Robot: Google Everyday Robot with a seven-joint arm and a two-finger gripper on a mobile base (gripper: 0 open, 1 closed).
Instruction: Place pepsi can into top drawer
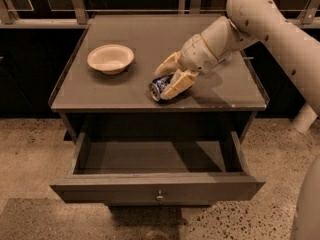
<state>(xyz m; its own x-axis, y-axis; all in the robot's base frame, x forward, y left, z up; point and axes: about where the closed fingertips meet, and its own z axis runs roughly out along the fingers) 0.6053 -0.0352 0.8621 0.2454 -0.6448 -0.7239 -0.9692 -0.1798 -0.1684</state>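
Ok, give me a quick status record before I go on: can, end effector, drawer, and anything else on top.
can: lying on its side on the cabinet top, near the front edge; not yet in the drawer
end effector: down at the can, arm reaching in from the right of the view
drawer: open below the top; nothing visible inside
bowl: upright on the left part of the top, apart from the can

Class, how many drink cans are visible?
1. The pepsi can lies on its side near the cabinet top's front edge, right of the bowl, with the gripper at it. The top drawer shows none.
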